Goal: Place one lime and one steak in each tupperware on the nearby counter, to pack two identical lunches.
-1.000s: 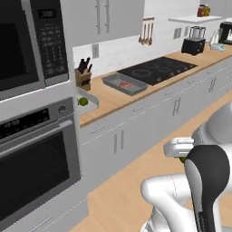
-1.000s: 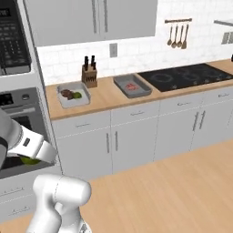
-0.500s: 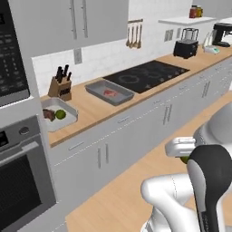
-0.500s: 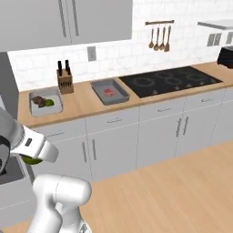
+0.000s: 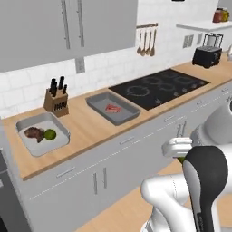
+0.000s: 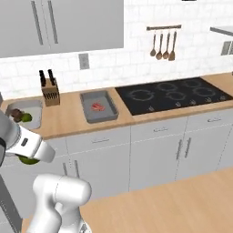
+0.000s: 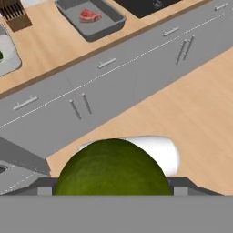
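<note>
Lime (image 7: 112, 167) right at my jaws, gripped between them and carried low before the cabinets, fingertips hidden behind it, second lime (image 5: 50, 134) beside dark steak (image 5: 33, 132) in left tupperware (image 5: 27, 122), red steak (image 5: 113, 108) alone in other tupperware (image 5: 129, 115) on counter (image 5: 88, 127).

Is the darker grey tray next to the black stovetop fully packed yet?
Not yet. The darker grey rectangular tray holds only the red-pink steak; no lime lies in it.

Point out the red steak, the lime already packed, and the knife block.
red steak (image 5: 113, 108), left base view, its middle
packed lime (image 5: 50, 134), left base view, its top
knife block (image 6: 50, 96), right base view, its front face
</note>
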